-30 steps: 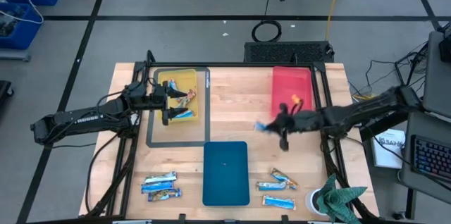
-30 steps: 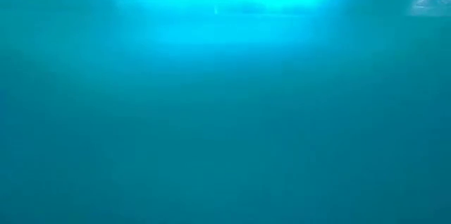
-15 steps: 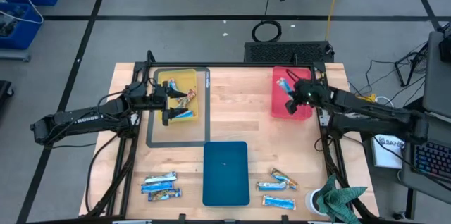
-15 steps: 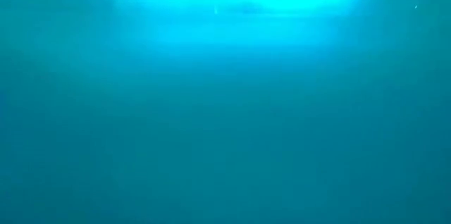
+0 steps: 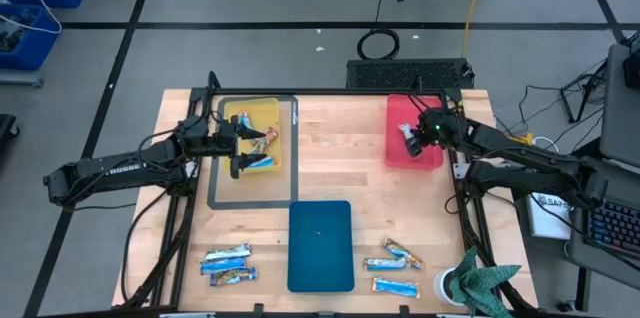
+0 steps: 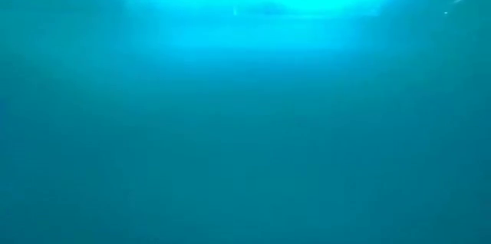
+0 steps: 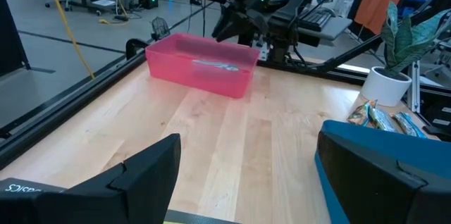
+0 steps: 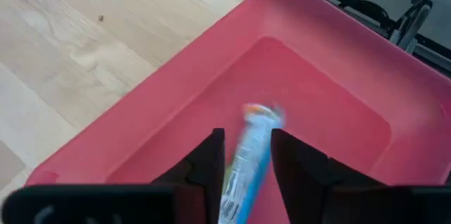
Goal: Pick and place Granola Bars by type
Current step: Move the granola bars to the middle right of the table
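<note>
In the right wrist view, my right gripper (image 8: pixel 248 164) hangs over the red tray (image 8: pixel 331 104). Its fingers stand apart with a blurred blue-and-white granola bar (image 8: pixel 250 146) between them. The high view shows that gripper (image 5: pixel 409 136) above the red tray (image 5: pixel 400 158) at the far right. My left gripper (image 5: pixel 240 148) stands open and empty over the yellow tray (image 5: pixel 262 108), which holds several bars (image 5: pixel 258 141). More bars lie on the table near left (image 5: pixel 228 263) and near right (image 5: pixel 395 268). My right gripper's fingers (image 8: pixel 211 168) point down into the red tray, one on each side of the blue-and-white bar. The bar lies along them, with its far end (image 8: pixel 262 115) past the fingertips. It is blurred, and I cannot tell whether the fingers touch it.
A blue tray (image 5: pixel 320 245) lies at the near middle and fills the low view (image 6: pixel 245 106). A green potted plant (image 5: pixel 480 283) stands at the near right corner. A grey frame (image 5: pixel 215 198) lies around the yellow tray. Bare wood (image 5: pixel 335 148) lies between the yellow and red trays.
My right gripper has carried the blue-and-white bar from the middle of the table toward the far right. It now hangs over the red tray. My left gripper has kept still.
</note>
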